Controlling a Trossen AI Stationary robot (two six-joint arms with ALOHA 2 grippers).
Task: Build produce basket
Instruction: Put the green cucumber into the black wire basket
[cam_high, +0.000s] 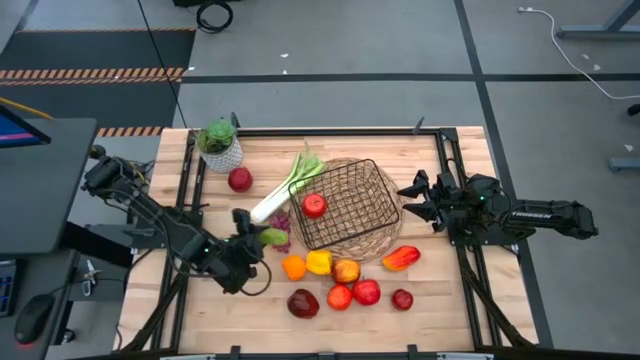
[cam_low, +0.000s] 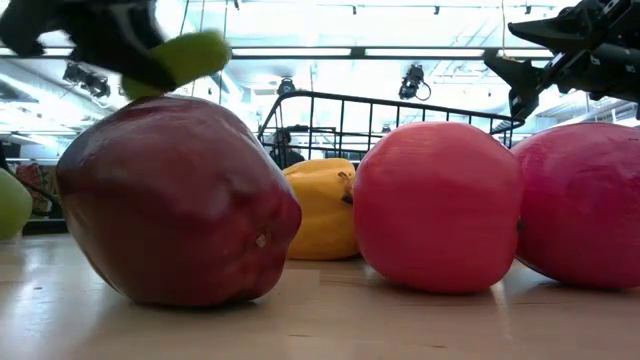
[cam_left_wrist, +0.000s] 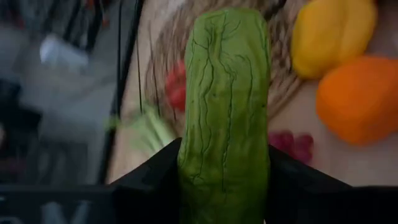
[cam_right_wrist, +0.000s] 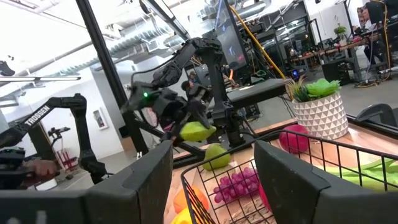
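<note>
Overhead, the left pincer (cam_high: 262, 238) pinched a long green vegetable (cam_high: 272, 237) above the table (cam_high: 450, 310), just left of the basket (cam_high: 345, 205), with purple grapes (cam_high: 281, 228) and the leek (cam_high: 285, 190) crowding that side. One red apple (cam_high: 314, 205) lay inside the basket. Only the left wrist view showed the long green vegetable's veined skin (cam_left_wrist: 224, 106) between dark fingers (cam_left_wrist: 149, 180). The right pincer (cam_high: 408, 200) hovered at the basket's right rim, seemingly spread and empty.
</note>
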